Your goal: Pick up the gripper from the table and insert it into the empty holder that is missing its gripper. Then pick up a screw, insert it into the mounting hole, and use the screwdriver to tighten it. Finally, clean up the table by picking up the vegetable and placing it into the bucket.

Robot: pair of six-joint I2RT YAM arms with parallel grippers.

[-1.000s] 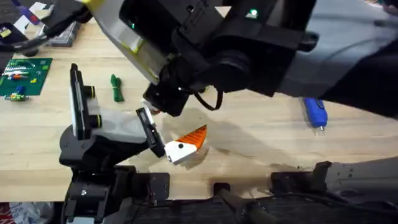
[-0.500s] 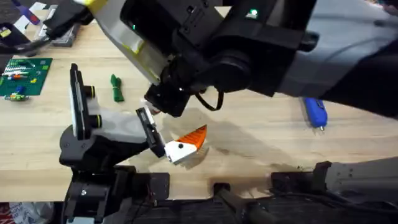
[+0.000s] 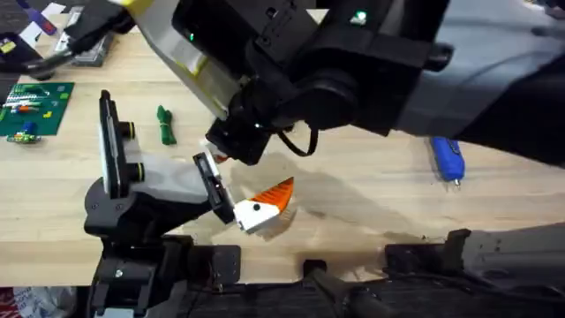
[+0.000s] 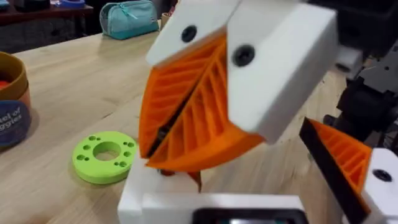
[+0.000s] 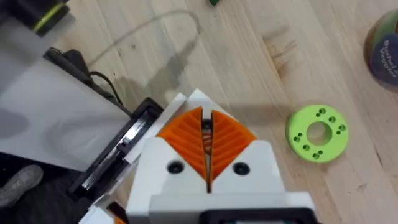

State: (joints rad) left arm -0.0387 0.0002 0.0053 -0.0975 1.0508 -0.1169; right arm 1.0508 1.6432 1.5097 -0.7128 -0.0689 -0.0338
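— How far along are they, would you say?

— Not far, I reckon. The screwdriver (image 3: 448,160) lies flat on the table (image 3: 371,203) out at three o'clock, well apart from both arms, so I judge the tightening is not yet begun. The vegetable (image 3: 165,125) lies on the wood at about ten o'clock from the left gripper (image 3: 275,194), not in the bucket (image 4: 9,102).

— And the bucket itself?

— Upright, near a green ring (image 4: 106,157) but not touching it. The clean-up is all left to do.

— What are the grippers up to?

— The left gripper sits near six o'clock with its orange pads wide apart. The right arm reaches across the middle. The right gripper (image 5: 205,121) has its pads together, right over the left gripper's white finger mount. There is a thin dark sliver in the seam, and I can't tell whether that's a screw or nothing at all.

— The spare gripper and its holder?

— I can't make out either from here, so I won't say that step is finished
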